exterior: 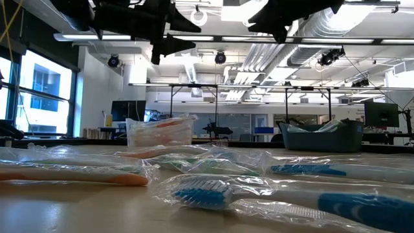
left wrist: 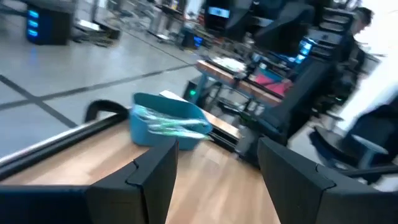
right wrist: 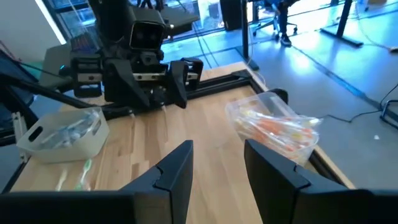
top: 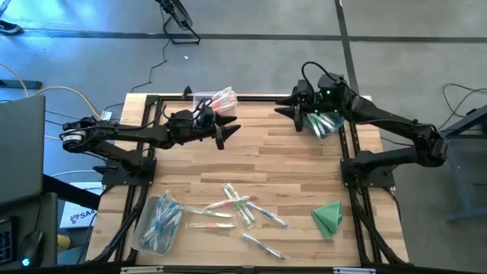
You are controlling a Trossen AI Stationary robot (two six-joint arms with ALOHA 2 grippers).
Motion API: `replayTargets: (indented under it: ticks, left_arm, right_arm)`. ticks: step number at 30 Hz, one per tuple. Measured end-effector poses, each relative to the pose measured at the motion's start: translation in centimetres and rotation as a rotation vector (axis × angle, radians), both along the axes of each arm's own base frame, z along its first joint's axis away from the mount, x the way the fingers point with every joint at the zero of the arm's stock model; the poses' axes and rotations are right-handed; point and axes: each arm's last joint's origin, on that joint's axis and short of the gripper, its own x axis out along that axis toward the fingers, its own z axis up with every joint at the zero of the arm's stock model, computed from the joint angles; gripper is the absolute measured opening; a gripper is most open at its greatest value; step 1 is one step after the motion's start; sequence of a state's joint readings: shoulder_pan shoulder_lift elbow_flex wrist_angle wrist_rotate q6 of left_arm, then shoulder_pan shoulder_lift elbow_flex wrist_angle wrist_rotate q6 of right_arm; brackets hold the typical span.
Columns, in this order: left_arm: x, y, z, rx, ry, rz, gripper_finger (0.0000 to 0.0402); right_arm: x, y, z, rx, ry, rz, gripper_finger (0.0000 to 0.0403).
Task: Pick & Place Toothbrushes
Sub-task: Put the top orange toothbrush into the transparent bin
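Note:
Several wrapped toothbrushes (top: 242,209) lie loose on the wooden table near its front edge; the low view shows a blue one (exterior: 259,194) and an orange one (exterior: 71,173) close up. My left gripper (top: 228,131) hangs open and empty above the far middle of the table, pointing level toward the teal bin (left wrist: 165,124). My right gripper (top: 283,106) is raised at the far right beside that bin. Its fingers stand apart with nothing between them (right wrist: 217,152), and it faces my left arm (right wrist: 137,68).
A clear bin of orange toothbrushes (top: 217,99) stands at the far edge. The teal bin of green ones (top: 327,123) is far right, and a clear bin of blue ones (top: 158,224) near left. A folded green cloth (top: 329,217) lies near right. Bare wood shows mid-table.

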State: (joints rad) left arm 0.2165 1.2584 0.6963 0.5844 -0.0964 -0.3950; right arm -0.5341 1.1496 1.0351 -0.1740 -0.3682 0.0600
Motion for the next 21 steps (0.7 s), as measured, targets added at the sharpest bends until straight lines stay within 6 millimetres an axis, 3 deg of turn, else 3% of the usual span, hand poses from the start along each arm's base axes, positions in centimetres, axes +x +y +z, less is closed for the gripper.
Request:
replayTargets:
  ticks: [13, 21]
  left_arm:
    - [-1.3, -3.0, 1.5, 0.007, -0.002, -0.126, 0.0157]
    - [-1.3, -4.2, 1.6, 0.009, -0.001, -0.174, 0.0143]
  right_arm:
    - [0.7, 1.4, -0.1, 0.033, 0.008, 0.057, 0.0136]
    - [1.4, 3.2, -0.1, 0.033, 0.010, 0.131, 0.0136]
